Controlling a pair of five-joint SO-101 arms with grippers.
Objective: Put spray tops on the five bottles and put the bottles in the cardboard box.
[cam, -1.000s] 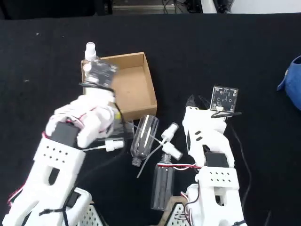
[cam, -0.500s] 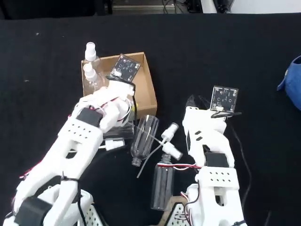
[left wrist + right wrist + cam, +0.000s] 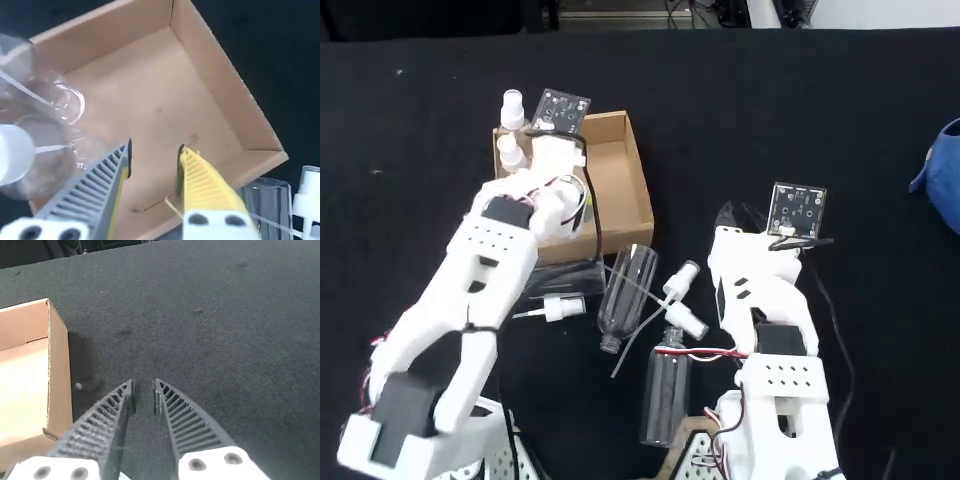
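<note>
The left gripper (image 3: 154,159) hangs over the floor of the cardboard box (image 3: 638,190). Its fingers are spread with a clear gap and nothing is between them. The right gripper (image 3: 143,386) sits low over the black table (image 3: 800,110), well to the right of the box. Its fingers are parted by a narrow gap and hold nothing.

Two capped bottles stand at the box's far left corner, the rear bottle (image 3: 512,104) and the front bottle (image 3: 507,150). Both have vertical long axes with spray heads up.

The diagonal bottle (image 3: 625,285) lies uncapped on the table just off the box's near right corner. Its base is toward the box and its neck points toward the arm bases, slightly left. The second lying bottle (image 3: 666,395) rests between the two arm bases, long axis near to far, neck pointing away from the bases.

Loose on the table:
- The first spray top (image 3: 560,308) lies beside the left arm, dip tube pointing left.
- The second spray top (image 3: 682,277) is just right of the diagonal bottle.
- The third spray top (image 3: 686,320) is just beyond the second lying bottle's neck.
</note>
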